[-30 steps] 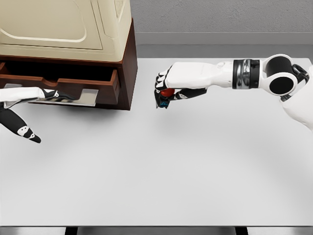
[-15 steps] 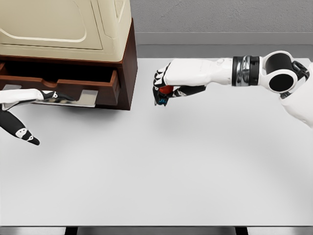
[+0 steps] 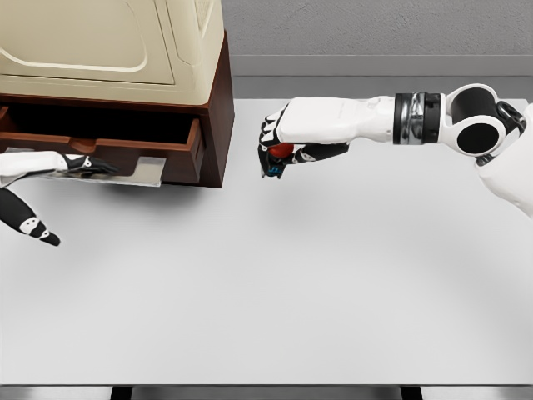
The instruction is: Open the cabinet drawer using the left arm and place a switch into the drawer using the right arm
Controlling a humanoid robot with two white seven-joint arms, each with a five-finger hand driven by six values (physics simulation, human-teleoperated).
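Right of the brown cabinet [image 3: 212,108], the right hand [image 3: 283,142] pinches the red-and-blue switch [image 3: 278,157] above the white table [image 3: 333,275]; it has risen slightly and edged nearer the cabinet than a second ago. Below the open drawer [image 3: 108,146], the left hand [image 3: 50,167], fingers spread, touches the metal handle [image 3: 137,172] and has drawn leftward.

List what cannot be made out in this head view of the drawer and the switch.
- Switch: mostly wrapped by the right robot hand; only a red patch and a dark blue bit show, so its shape is unclear.
- Drawer interior: in shadow under the cabinet, contents not visible.
- Drawer's left end: cut off by the picture's left edge.
- Left robot hand: its grip on the handle plate is too small to judge.
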